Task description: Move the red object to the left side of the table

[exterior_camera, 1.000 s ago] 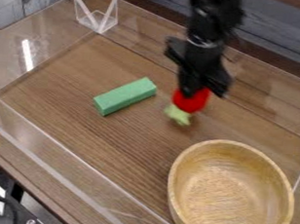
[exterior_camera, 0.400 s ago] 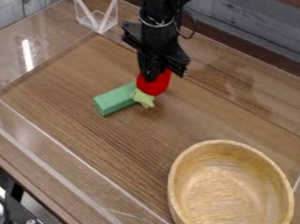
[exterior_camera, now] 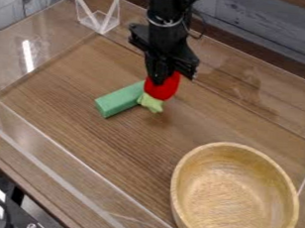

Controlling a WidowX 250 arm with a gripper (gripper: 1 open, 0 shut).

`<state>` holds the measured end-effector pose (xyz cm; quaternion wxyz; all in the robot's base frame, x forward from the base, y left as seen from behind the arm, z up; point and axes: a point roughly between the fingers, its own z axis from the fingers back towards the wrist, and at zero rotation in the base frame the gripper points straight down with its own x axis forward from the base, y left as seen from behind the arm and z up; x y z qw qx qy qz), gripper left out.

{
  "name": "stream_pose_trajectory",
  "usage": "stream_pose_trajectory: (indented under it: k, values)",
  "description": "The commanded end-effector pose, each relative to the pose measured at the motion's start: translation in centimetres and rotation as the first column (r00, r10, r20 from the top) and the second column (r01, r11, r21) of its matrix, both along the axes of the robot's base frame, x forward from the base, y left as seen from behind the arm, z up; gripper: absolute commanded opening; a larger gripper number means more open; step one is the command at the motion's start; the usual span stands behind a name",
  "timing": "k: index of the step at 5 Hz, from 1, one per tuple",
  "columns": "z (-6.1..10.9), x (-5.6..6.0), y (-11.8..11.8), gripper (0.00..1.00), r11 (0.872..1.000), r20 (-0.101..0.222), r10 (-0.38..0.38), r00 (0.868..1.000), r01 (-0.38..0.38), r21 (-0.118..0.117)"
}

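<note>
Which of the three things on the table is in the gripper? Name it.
The red object, a small bright red toy with a pale green stub, is clamped in the gripper. The green block beside it and the wooden bowl lie free.

Table (exterior_camera: 61, 129); green block (exterior_camera: 121, 100); wooden bowl (exterior_camera: 236, 199)

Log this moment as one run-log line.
gripper: shut on small red toy | toy: lifted, beside long green block | wooden bowl: front right, untouched

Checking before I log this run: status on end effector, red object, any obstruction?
End effector shut on red object. Object lifted, mid-table. Green block right beside it on the left, in the path.
</note>
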<state>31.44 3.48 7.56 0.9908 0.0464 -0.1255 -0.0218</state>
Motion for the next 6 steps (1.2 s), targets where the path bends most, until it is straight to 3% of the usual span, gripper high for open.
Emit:
stream_pose_trajectory:
  k: [1,2,4,6]
  values:
    - [3.1,0.6,1.2,0.0,1.0,0.086,0.014,0.996,-0.015,0.007]
    - [3.3,0.4,3.1,0.0,0.999,0.09,0.048,0.995,-0.05,0.016]
    - [2.8,0.4,9.9,0.0,0.986,0.09,0.155,0.984,-0.159,0.047]
    - [0.9,1.0,14.6,0.0,0.973,0.074,0.215,0.974,-0.22,0.072]
